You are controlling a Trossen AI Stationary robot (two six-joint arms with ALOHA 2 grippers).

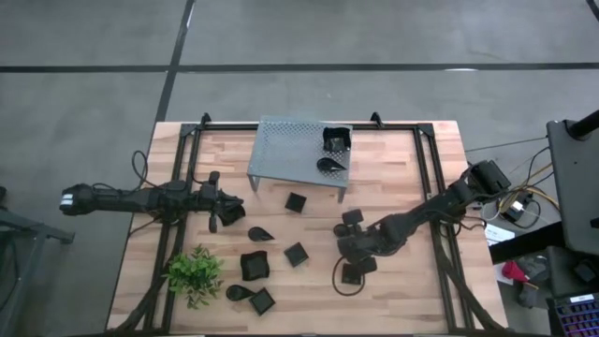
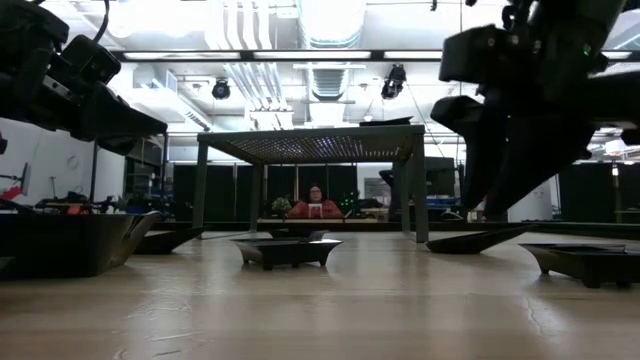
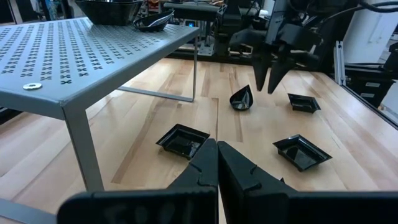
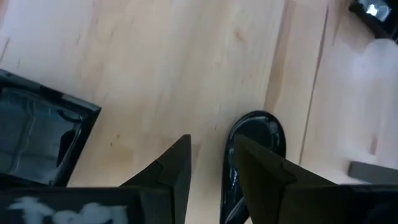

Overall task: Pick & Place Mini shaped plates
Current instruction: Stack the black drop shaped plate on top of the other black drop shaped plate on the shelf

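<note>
Right gripper [image 4: 208, 168]: nearest item in the right wrist view, two dark fingers pointing down at the wooden table [image 4: 186, 56], jaws slightly parted with a narrow gap. The fingers hover above a teardrop plate [image 4: 258, 134]; the plate is not clamped between them. A square plate [image 4: 37, 140] lies beside it, apart from the fingers. In the high view this gripper [image 1: 354, 253] is over the table's right half, with small black plates just around it.

Left gripper [image 3: 216, 155]: fingers pressed together, holding nothing, hovering over the table's left side [image 1: 217, 213]. Ahead of it in the left wrist view: a square dish [image 3: 182, 139], a second square dish [image 3: 301, 151], a third [image 3: 304, 102] and a teardrop dish [image 3: 241, 98] on the wood.

Grey perforated rack [image 1: 298, 148]: stands at the far middle of the table. On its right end: one larger square plate [image 1: 336, 139] and one teardrop plate [image 1: 329, 165].

Loose plates on the table, high view: one square [image 1: 296, 200] just in front of the rack, one teardrop [image 1: 260, 233], one square [image 1: 296, 253], one larger square [image 1: 254, 266], and a pair [image 1: 253, 297] near the front edge.

Green plant [image 1: 194, 273]: front left of the table.

Person [image 2: 316, 204]: seated far behind the table, low view.
</note>
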